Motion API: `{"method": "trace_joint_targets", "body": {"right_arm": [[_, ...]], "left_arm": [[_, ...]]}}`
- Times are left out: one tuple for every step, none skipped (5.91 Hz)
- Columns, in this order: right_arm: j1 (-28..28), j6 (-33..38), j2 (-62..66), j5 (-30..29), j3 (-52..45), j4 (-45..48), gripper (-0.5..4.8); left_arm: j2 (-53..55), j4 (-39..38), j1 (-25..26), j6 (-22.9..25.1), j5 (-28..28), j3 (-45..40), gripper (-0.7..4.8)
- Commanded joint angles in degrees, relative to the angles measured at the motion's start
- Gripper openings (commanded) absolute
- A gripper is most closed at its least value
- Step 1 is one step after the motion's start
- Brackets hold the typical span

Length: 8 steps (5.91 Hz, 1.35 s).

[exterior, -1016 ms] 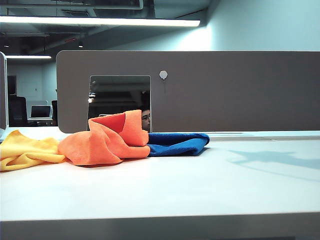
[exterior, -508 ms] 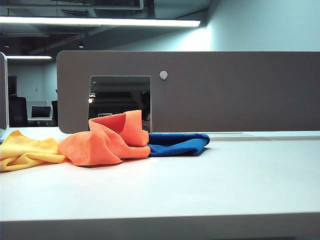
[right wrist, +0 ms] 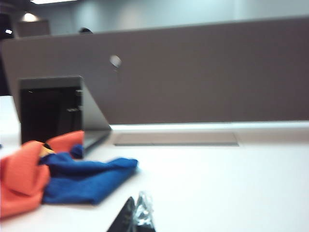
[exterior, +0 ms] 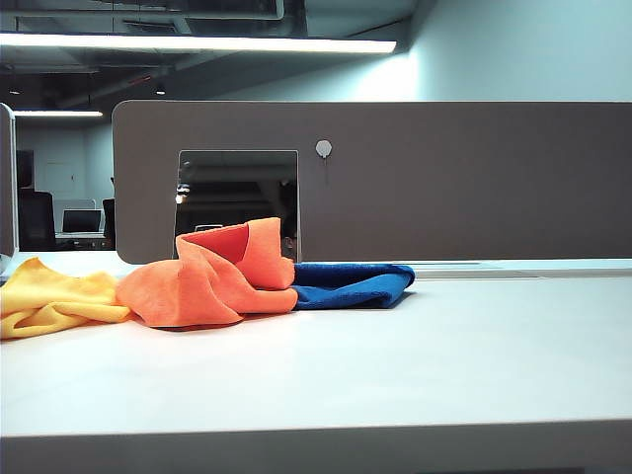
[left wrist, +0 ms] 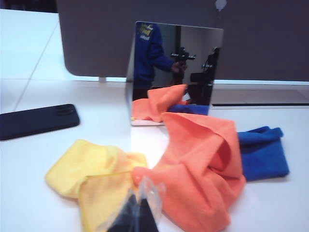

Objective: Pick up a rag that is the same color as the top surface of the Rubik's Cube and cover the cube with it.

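The orange rag (exterior: 212, 276) lies in a rumpled heap on the white table, with one fold standing up; it also shows in the left wrist view (left wrist: 200, 164) and the right wrist view (right wrist: 19, 179). The Rubik's Cube is hidden in all views. My left gripper (left wrist: 145, 189) hovers near where the yellow cloth meets the rag, shut and holding nothing. Over bare table beside the blue cloth, my right gripper (right wrist: 137, 203) is shut and holds nothing. Neither gripper appears in the exterior view.
A yellow cloth (exterior: 49, 296) lies left of the rag and a blue cloth (exterior: 351, 283) lies right of it. A mirror (left wrist: 174, 67) stands behind them against the grey divider (exterior: 464, 178). A black phone (left wrist: 38, 121) lies on the table near the yellow cloth.
The arm shadow on the right of the table has gone, and so has the face seen in the mirror. The three cloths have not moved.
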Motion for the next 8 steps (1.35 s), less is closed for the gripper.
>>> {"method": "trace_joint_targets", "body": {"right_arm": [[-0.63, 0.26, -0.17, 1.22, -1.64, 1.09, -0.05], [-3.87, -1.88, -0.17, 2.64, -5.9, -0.46, -0.05], [-5.4, -1.84, -0.17, 1.46, -5.9, -0.44, -0.05], [-6.29, -1.79, -0.17, -0.48, -5.9, -0.37, -0.05], [-6.29, -1.79, -0.17, -0.48, -5.9, -0.28, -0.05], [-6.29, -1.79, -0.17, -0.48, -5.9, -0.22, -0.05], [-6.29, -1.57, -0.17, -1.07, -5.9, -0.22, -0.05], [-6.29, -1.53, -0.17, -1.51, -5.9, -0.2, -0.05]], "left_arm": [[-0.04, -0.37, -0.04, -0.13, 0.44, -0.02, -0.05], [-0.02, -0.68, -0.04, 0.39, 1.68, -0.44, -0.06], [0.04, -0.7, -0.02, 2.95, 1.4, -2.4, -0.05], [0.02, -0.68, 0.02, 3.06, 1.29, -6.34, -0.05], [-0.02, 0.66, 0.02, 2.62, 1.25, -11.08, -0.05], [-0.17, 1.6, 0.02, 2.62, 1.27, -12.61, -0.05], [-0.98, 3.76, 0.02, 1.4, 0.33, -15.69, -0.05], [-1.01, 6.1, 0.02, 0.83, -1.57, -19.04, -0.05]]}}
